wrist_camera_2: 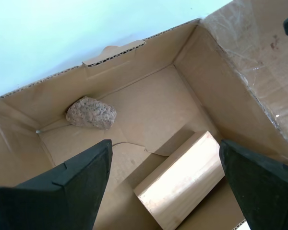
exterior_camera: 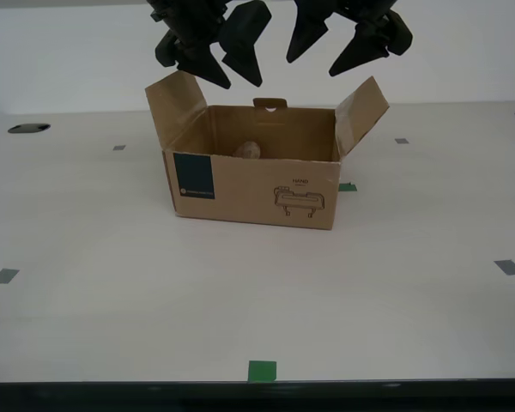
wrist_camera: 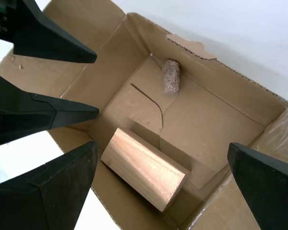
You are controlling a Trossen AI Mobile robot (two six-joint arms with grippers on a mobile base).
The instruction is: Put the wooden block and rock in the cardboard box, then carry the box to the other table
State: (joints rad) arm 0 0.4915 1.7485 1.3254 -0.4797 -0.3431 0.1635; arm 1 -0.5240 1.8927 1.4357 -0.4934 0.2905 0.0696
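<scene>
Cardboard box [exterior_camera: 240, 184] holds wooden block [wrist_camera_2: 180, 184] and rock [wrist_camera_2: 91, 113]; both pincers hang wide open above its rim.

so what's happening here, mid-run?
Both items are already in the cardboard box: the wooden block and the rock lie on its floor, apart from each other. My first hand and my second hand hover open above the box, holding nothing. The box sits on the beige table, not yet lifted.
</scene>
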